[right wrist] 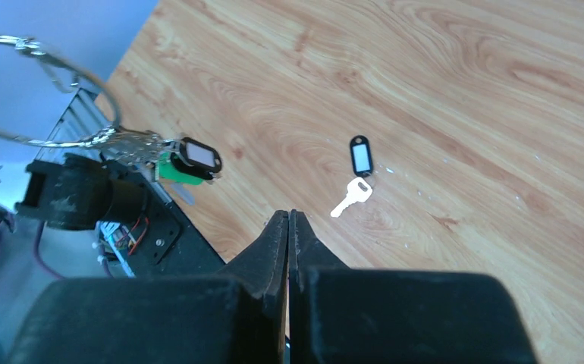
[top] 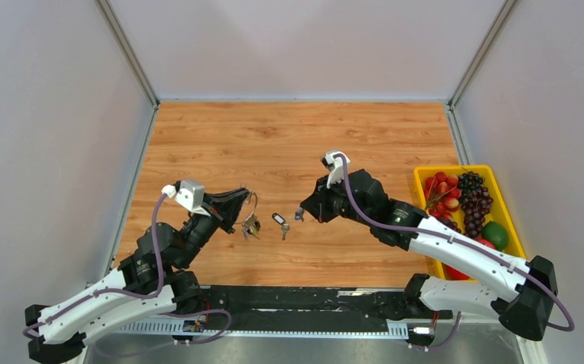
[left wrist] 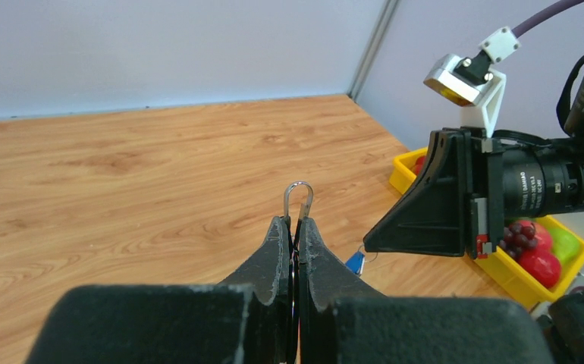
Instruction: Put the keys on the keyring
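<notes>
Observed left pincer (left wrist: 296,224) pinched shut on keyring (left wrist: 298,199), held off tabletop (top: 274,136), tagged keys (right wrist: 189,158) already strung. Right pincer (top: 304,212) closed on blue key (left wrist: 355,262) nearby. Left to thread: that one, plus black-tag key (right wrist: 359,163) lying on tabletop.

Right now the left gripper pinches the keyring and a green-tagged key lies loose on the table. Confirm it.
Wrong colour: the loose key's tag is black, as the right wrist view shows. The left gripper does pinch the keyring.

A robot lab. Plain white panels (top: 46,114) box in a wooden table (top: 289,136), two robot arms (top: 456,246) bolted at bottom.
</notes>
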Robot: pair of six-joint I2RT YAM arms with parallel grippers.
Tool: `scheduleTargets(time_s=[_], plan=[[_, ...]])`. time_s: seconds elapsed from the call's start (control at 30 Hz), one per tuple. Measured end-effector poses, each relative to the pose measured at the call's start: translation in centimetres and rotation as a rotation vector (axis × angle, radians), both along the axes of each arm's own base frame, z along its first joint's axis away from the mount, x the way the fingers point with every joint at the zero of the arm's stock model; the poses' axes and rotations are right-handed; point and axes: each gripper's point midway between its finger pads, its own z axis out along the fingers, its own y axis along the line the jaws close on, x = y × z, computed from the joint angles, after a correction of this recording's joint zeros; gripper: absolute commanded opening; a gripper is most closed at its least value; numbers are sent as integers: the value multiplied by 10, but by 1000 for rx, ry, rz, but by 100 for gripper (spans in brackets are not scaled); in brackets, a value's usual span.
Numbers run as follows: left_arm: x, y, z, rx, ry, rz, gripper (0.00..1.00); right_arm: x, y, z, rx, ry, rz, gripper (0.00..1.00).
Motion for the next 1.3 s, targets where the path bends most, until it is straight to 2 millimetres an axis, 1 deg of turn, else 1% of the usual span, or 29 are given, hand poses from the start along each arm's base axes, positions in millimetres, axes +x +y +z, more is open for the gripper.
scheduleTargets(time_s=[0.27, 0.53, 0.7, 0.83, 0.9, 0.97, 1.07, 1.3], plan=[[-9, -15, 5, 22, -6, -92, 0, -28, 2, 33, 65, -83, 165, 0], [-22, -26, 19, 17, -39, -190, 0, -62, 12, 78, 181, -171, 350, 0], [-28, -30, 20, 21, -44, -230, 0, -78, 20, 107, 215, -282, 443, 0], [-31, -33, 25, 15, -47, -254, 0, -88, 24, 129, 226, -395, 495, 0], [-33, -33, 28, 9, -46, -262, 0, -91, 26, 137, 228, -445, 513, 0], [-34, -34, 30, 4, -44, -266, 0, -92, 27, 140, 221, -482, 525, 0], [-36, -34, 32, 5, -36, -278, 0, -95, 30, 139, 199, -532, 547, 0], [-41, -39, 31, 16, -13, -316, 0, -111, 46, 136, 127, -671, 609, 0]])
